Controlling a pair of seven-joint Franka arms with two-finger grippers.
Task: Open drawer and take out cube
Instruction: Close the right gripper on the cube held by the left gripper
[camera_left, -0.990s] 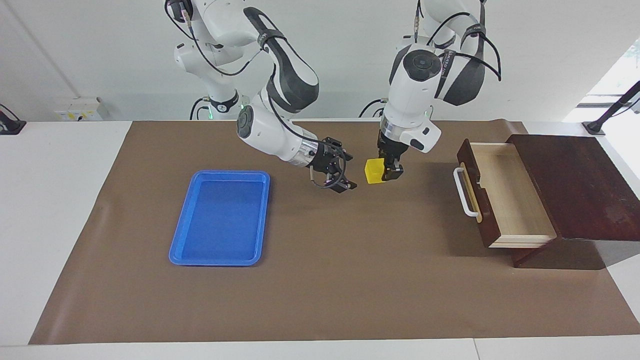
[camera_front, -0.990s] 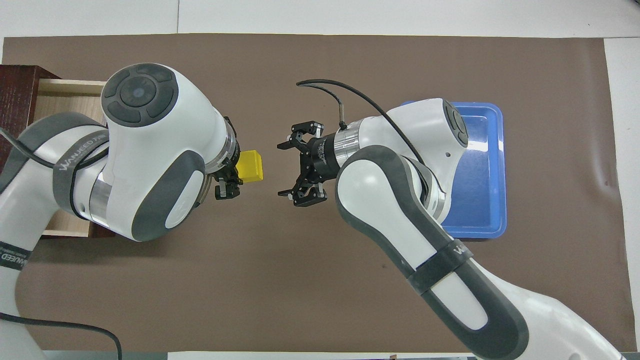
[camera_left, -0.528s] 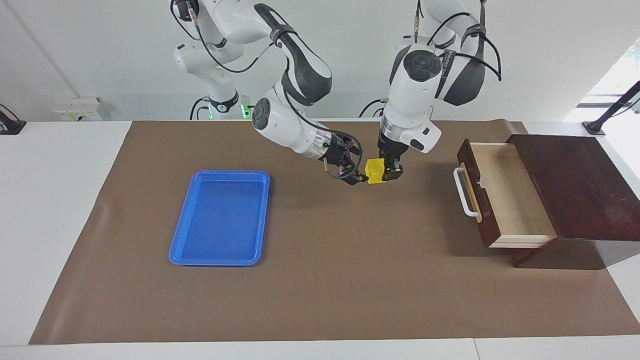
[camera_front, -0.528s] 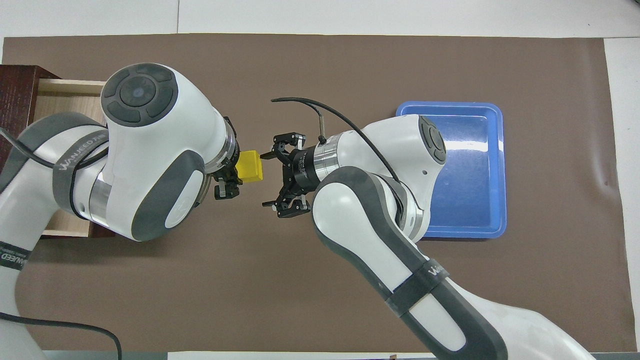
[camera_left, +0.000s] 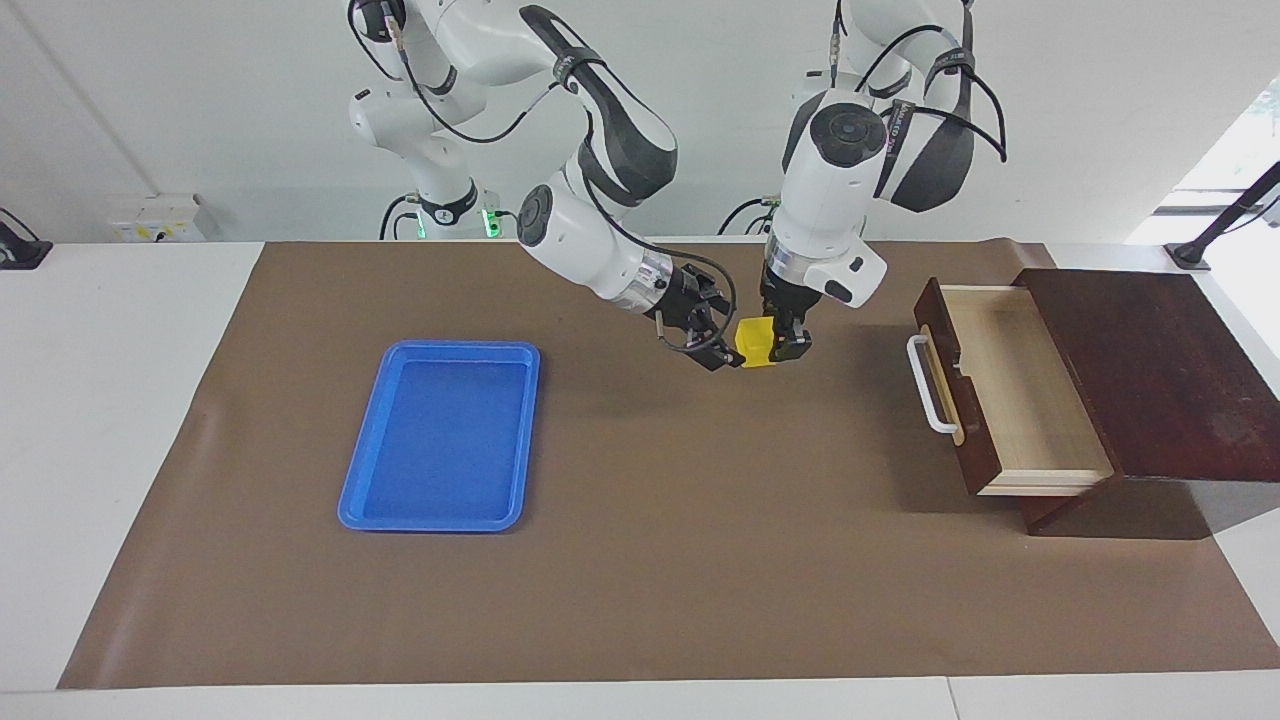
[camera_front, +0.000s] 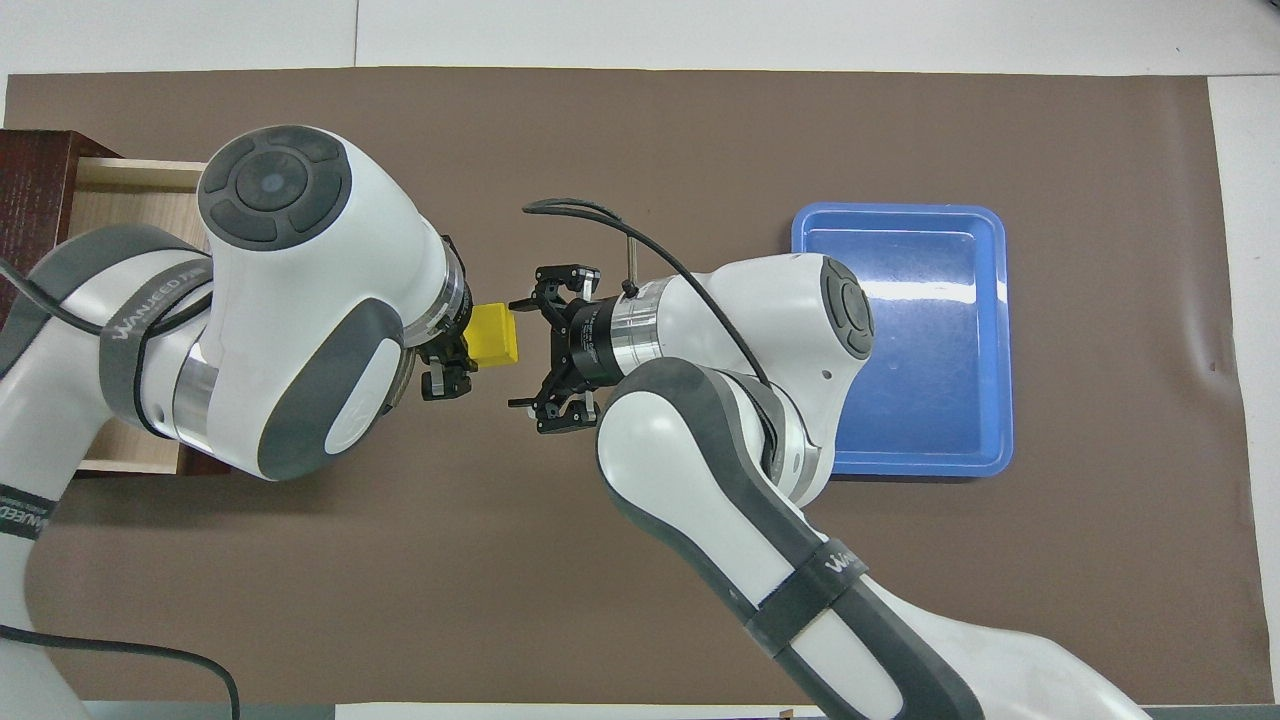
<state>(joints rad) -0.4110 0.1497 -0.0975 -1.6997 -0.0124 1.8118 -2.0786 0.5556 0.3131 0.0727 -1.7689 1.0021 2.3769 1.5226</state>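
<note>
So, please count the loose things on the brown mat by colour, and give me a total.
Yellow: 1, the cube, held in the left hand
Blue: 1, the tray
Dark brown: 1, the drawer box, drawer open
Total: 3

I read "WANJEED" on the dark band of the left arm (camera_front: 150, 310); the right arm's band (camera_front: 835, 570) says "WAN…" only.

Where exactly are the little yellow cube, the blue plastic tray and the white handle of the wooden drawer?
small yellow cube (camera_left: 755, 340), facing view, its front face.
flat blue plastic tray (camera_left: 438, 520), facing view, its rim farthest from the robots.
white bar handle of the dark wooden drawer (camera_left: 927, 388), facing view, middle of the bar.
</note>
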